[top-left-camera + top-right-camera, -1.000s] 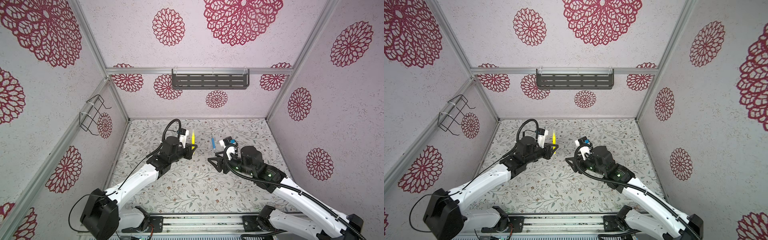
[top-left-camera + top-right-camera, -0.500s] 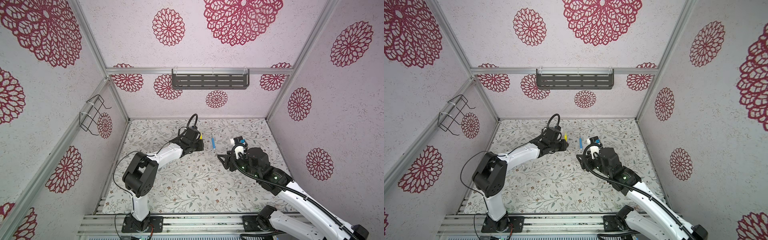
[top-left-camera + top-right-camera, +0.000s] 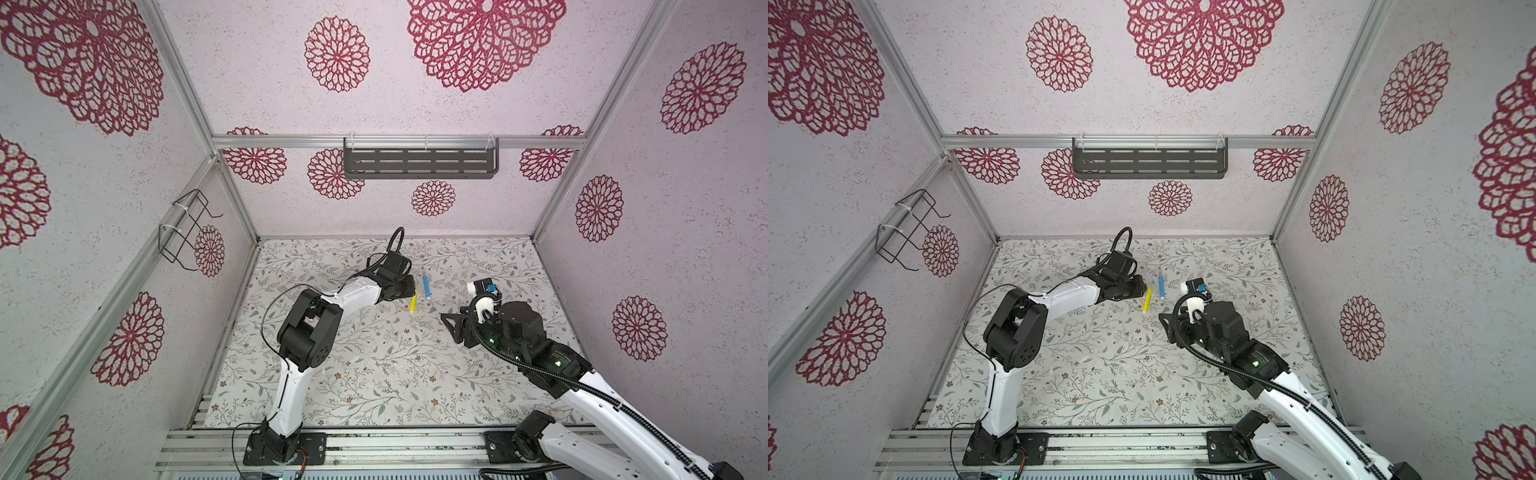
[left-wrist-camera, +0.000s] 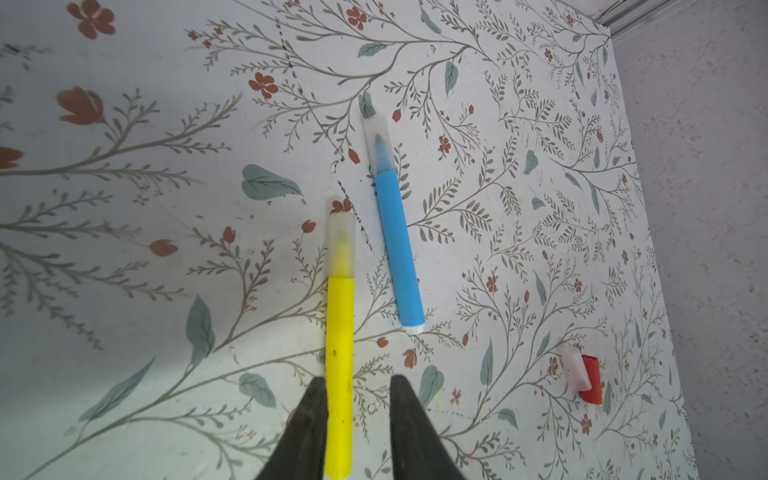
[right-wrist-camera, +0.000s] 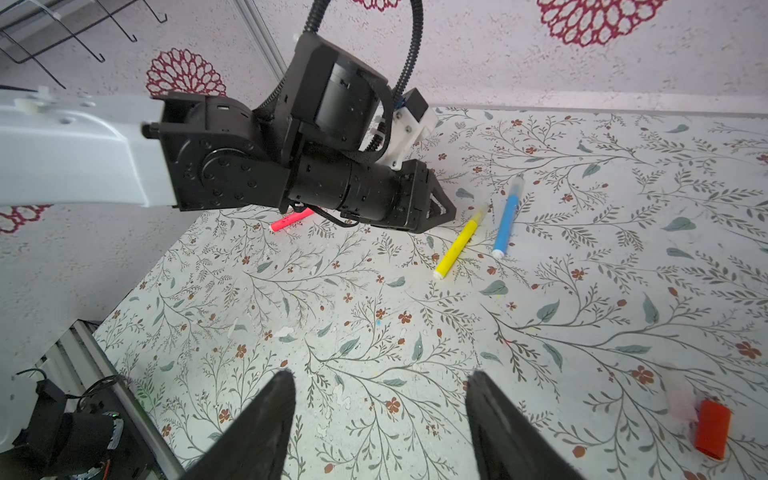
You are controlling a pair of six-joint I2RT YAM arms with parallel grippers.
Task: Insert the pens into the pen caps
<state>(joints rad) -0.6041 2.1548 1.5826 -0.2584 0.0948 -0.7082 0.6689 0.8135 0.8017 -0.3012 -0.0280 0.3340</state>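
The yellow pen (image 4: 340, 332) and the blue pen (image 4: 397, 245) are laid side by side on the table (image 3: 374, 374), a little beyond its middle, with the blue pen on the right. They are set close together but apart, and each is pointed roughly from near to far. The yellow pen's cap (image 4: 341, 249) and the blue pen's cap (image 4: 377, 141), both pale and see-through, are seated on the far ends.

The left gripper (image 4: 357, 380) is released. Its fingers are parted wider than the yellow pen. In the left wrist view the pen's near end is seen between them, against one finger and clear of the other.

The right gripper (image 5: 380, 376) is held above the table, to the right of the pens and nearer. Its fingers are spread wide and it is empty.

A pink pen (image 5: 291, 220) is laid on the table left of the yellow pen, partly hidden behind the left arm. Whether it is capped cannot be told.

A red cap (image 4: 590, 380) and a loose cap (image 4: 573, 370), pale, are laid touching each other, to the right of the blue pen and nearer.
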